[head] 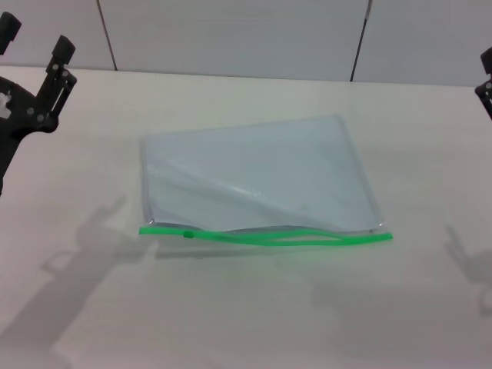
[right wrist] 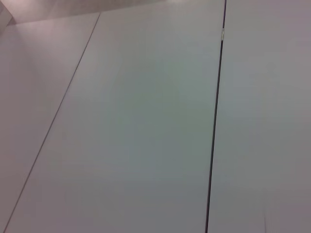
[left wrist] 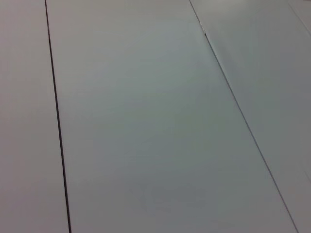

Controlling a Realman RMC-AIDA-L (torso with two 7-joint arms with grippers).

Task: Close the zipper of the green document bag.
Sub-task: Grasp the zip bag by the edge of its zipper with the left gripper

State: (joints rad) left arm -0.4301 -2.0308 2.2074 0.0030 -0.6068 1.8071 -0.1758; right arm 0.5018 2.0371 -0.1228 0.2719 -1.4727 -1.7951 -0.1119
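Both arms are black, the left claw [head: 34, 46] blocky, with small screws.

Green document bag [head: 257, 173] lies flat; its zipper [head: 265, 236] gapes, slider [head: 187, 232] left.

access: table [head: 254, 307] bare around green document bag [head: 254, 173] | obstacles: none

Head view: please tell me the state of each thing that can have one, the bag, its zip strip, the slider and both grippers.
Translucent pale blue-grey plastic document bag: lying flat on the table, top sheet creased.
Bright green plastic zipper: mostly open, its two strips parted along the near edge.
Small darker green slider: near the zipper's left end.
Left gripper: raised at the far left, open, holding nothing.
Right gripper: at the right edge, barely in view.
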